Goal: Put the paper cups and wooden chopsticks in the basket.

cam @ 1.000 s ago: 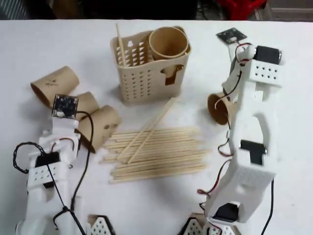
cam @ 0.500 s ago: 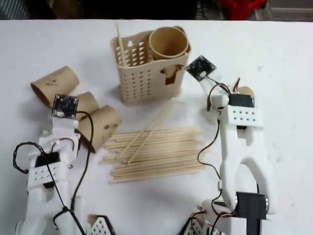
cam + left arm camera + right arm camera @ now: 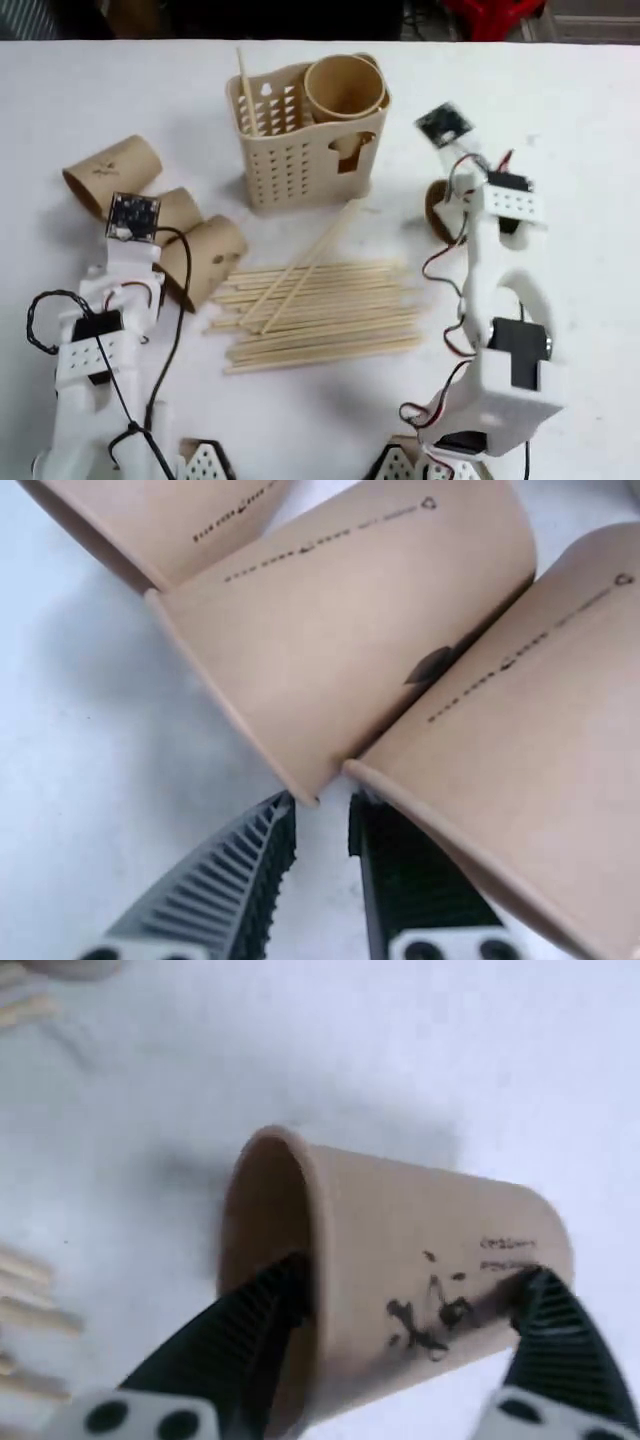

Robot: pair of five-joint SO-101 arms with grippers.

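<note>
The perforated beige basket point(image 3: 290, 150) stands at the back centre with one paper cup point(image 3: 345, 85) and one upright chopstick point(image 3: 245, 90) in it. A pile of wooden chopsticks point(image 3: 320, 310) lies in front of it. My right gripper point(image 3: 412, 1275) is open around a brown paper cup point(image 3: 400, 1260), one finger at its mouth and the other near its base; this cup point(image 3: 437, 210) lies on the table to the right of the basket. Three cups point(image 3: 110, 170) point(image 3: 180, 210) point(image 3: 210, 255) lie on their sides at the left. My left gripper point(image 3: 320, 805) stands slightly open at the rims of two of them.
One chopstick point(image 3: 310, 260) leans diagonally from the pile toward the basket's foot. The left arm point(image 3: 100, 320) lies along the table's left front. The white table point(image 3: 560, 90) has free room at the back right and behind the basket.
The right arm swung its wrist toward the basket and back out; the cup still lies in about the same place. The left arm has not moved.
</note>
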